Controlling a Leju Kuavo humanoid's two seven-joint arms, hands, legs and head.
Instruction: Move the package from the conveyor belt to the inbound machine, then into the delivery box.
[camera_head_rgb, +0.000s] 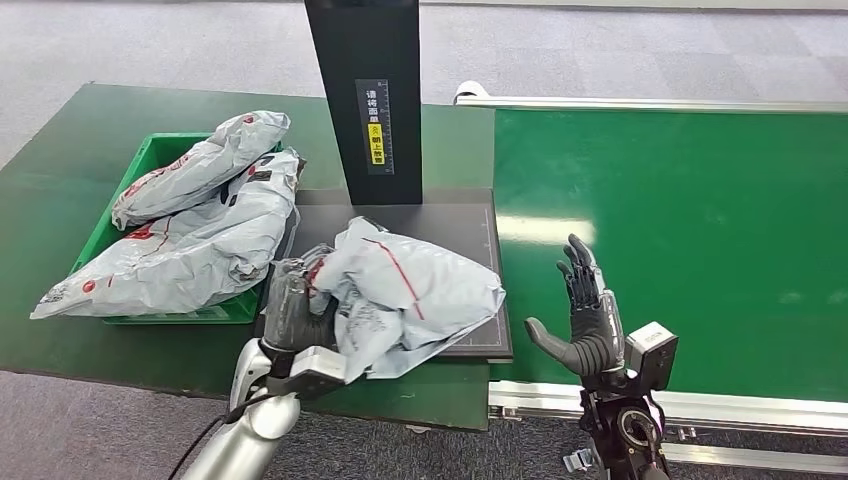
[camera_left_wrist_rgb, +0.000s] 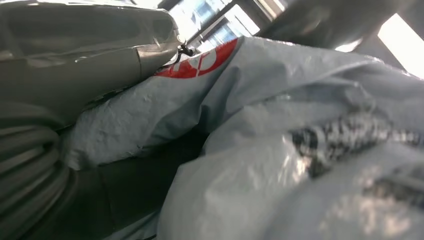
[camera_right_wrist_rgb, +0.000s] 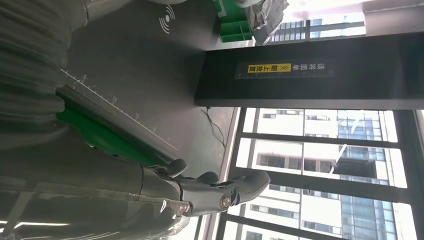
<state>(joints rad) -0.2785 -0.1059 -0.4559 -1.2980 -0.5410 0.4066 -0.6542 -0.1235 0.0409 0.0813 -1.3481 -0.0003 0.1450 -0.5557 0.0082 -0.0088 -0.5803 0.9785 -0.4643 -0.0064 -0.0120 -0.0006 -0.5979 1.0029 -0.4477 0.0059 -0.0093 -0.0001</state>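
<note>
We are gripping the package (camera_head_rgb: 415, 295), held above the inbound machine (camera_head_rgb: 470, 222), with our left hand (camera_head_rgb: 290, 312); right hand (camera_head_rgb: 590, 315) hovering spread. Soft, slippery film: likely bunching, so grip a fold.

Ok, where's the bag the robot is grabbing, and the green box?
bag (camera_head_rgb: 420, 290): head view, middle of its grey wrapper.
green box (camera_head_rgb: 152, 152): head view, bare back corner of its rim.
left hand (camera_head_rgb: 290, 310): head view, its back.

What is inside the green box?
The green box holds two grey packages, piled so high they spill over its rim. Whatever lies beneath them, and the box's floor, is covered. A third package, gripped by the left hand, is held outside, above the black platform.
</note>
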